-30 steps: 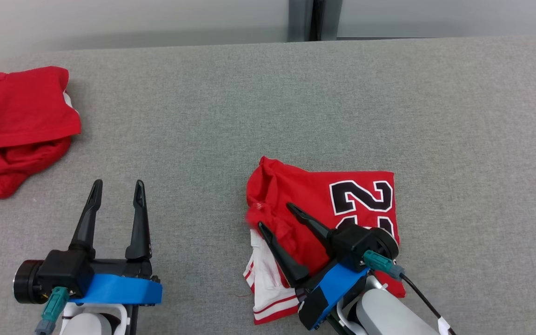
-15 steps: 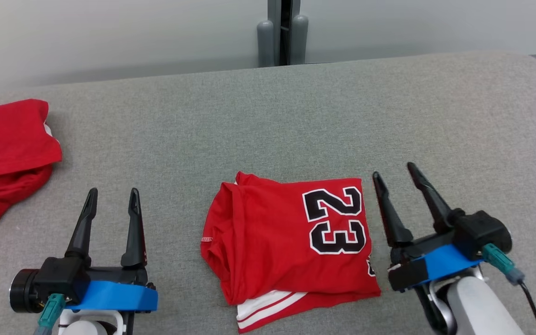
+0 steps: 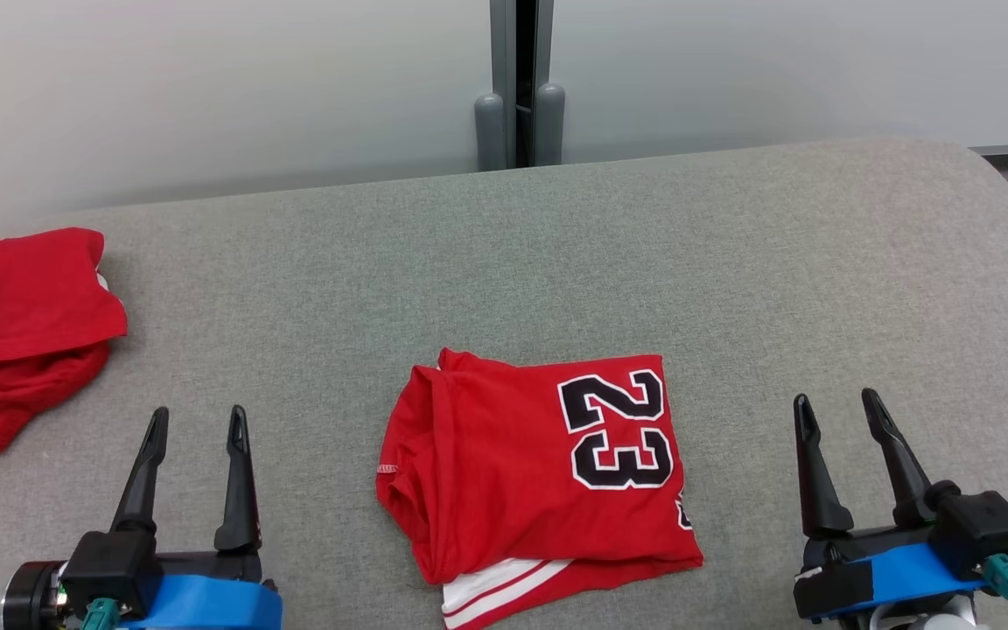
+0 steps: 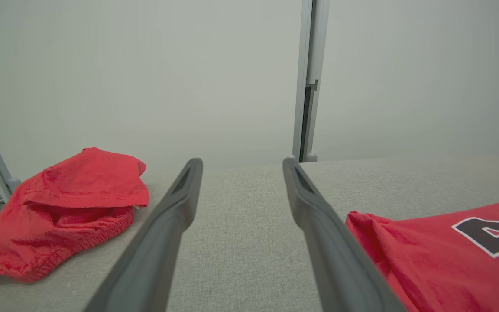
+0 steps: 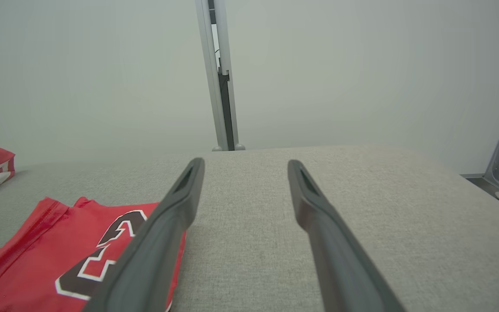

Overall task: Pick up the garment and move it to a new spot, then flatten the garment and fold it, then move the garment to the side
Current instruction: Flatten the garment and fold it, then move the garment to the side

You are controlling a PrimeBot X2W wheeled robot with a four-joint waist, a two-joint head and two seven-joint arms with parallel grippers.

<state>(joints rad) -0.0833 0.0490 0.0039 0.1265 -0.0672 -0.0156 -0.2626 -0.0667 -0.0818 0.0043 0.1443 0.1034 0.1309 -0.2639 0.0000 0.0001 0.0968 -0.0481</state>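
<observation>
The garment (image 3: 530,477) is a red jersey with a black "23", lying folded on the grey table (image 3: 731,262) near its front middle; a white striped layer pokes out underneath. It also appears in the left wrist view as the garment (image 4: 440,255) and in the right wrist view as the garment (image 5: 59,255). My left gripper (image 3: 196,420) stands open to the garment's left, nothing between its fingers. To the garment's right, my right gripper (image 3: 836,407) is open and apart from the cloth. In the wrist views, left gripper (image 4: 241,162) and right gripper (image 5: 245,162) hold nothing.
A second red cloth (image 3: 23,332) lies crumpled at the table's far left, also seen as the red cloth (image 4: 63,208). A grey post (image 3: 517,83) stands against the wall behind the table. The table's right end curves away near the right gripper.
My right gripper has lifted off the garment and drawn back to its right. The folded garment now lies uncovered. The head camera has tilted up; the left gripper kept its pose.
</observation>
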